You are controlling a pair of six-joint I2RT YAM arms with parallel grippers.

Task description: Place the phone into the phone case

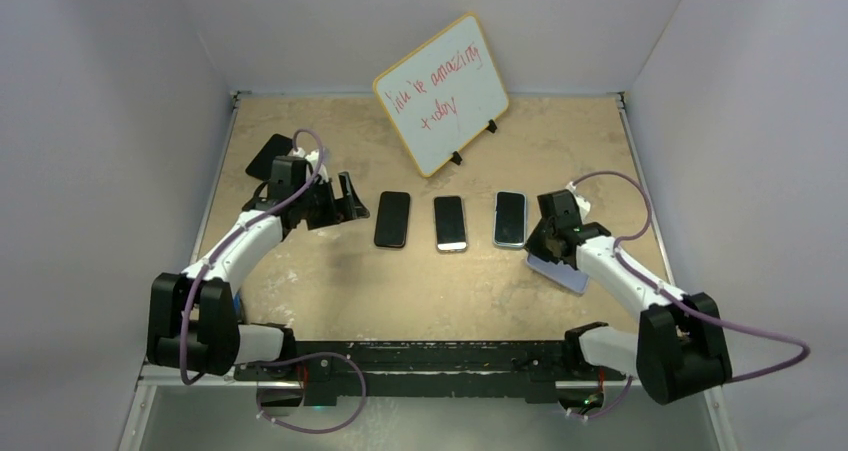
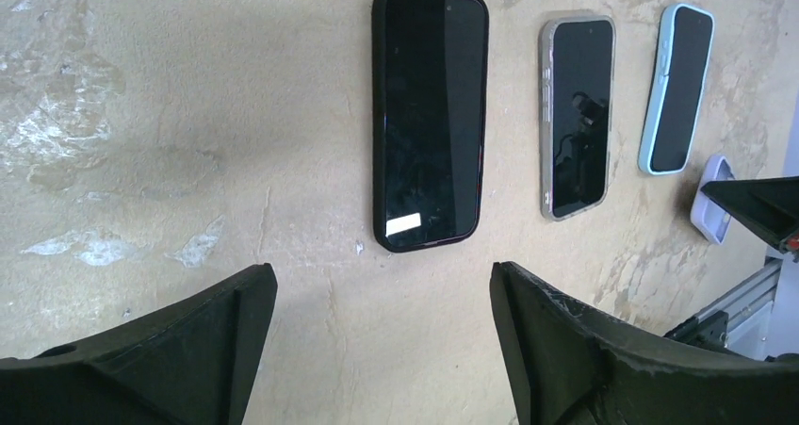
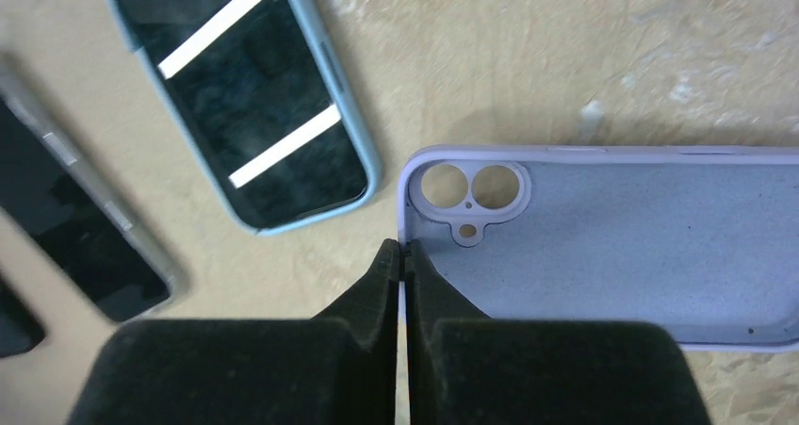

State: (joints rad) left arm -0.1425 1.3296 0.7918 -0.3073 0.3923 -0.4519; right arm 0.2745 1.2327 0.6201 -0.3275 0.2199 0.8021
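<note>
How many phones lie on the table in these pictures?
3, in one row: black-cased phone at left, clear-cased phone in the middle, blue-cased phone at right. A dark flat object at far left is partly hidden and might be another.

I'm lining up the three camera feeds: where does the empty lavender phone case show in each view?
Top external: the lavender case lies right of centre, partly under the right arm, nearer than the blue-cased phone.
Left wrist: only a corner shows at the right edge, below the blue-cased phone.
Right wrist: it fills the right half, its rim pinched in the right tool.
Shared landmark: the blue-cased phone, upper left here.
</note>
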